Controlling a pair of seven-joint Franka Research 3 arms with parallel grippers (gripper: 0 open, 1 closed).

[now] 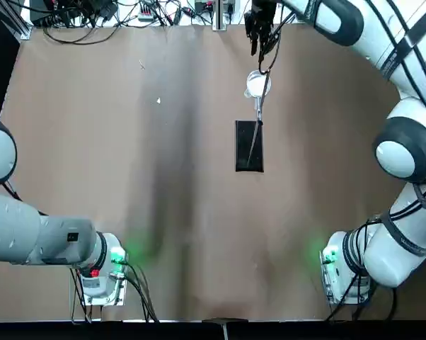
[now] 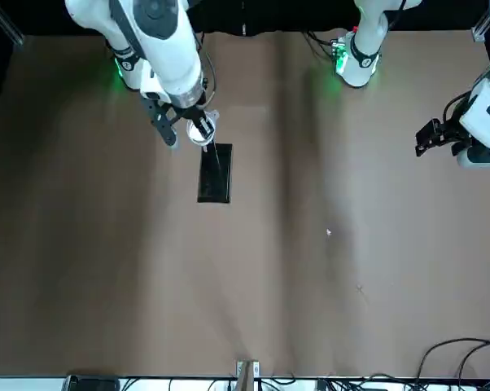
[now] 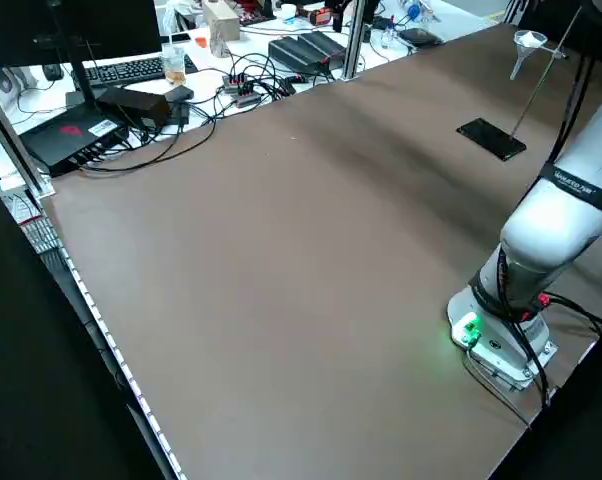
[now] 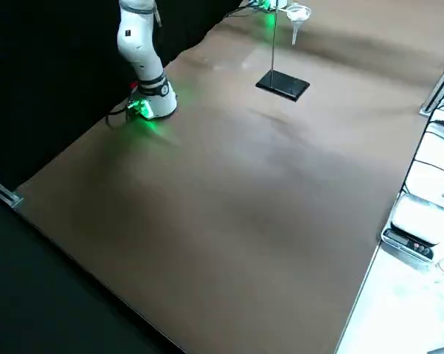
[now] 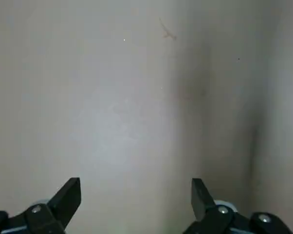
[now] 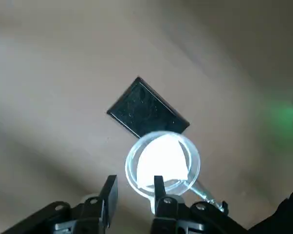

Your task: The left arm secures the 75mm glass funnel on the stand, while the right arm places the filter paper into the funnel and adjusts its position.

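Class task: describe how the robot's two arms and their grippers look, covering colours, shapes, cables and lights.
Both the left arm and the right arm are white, rounded, multi-jointed tubes with dark grey joint caps. Their bases glow green, and black cables trail from them. The left gripper and right gripper are black, each with two fingers.

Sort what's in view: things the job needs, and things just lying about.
Needed:
funnel
filter paper, inside the funnel
stand
right gripper, open just beside the funnel
left gripper, parked apart, open

Lying about:
cables
keyboard
cup
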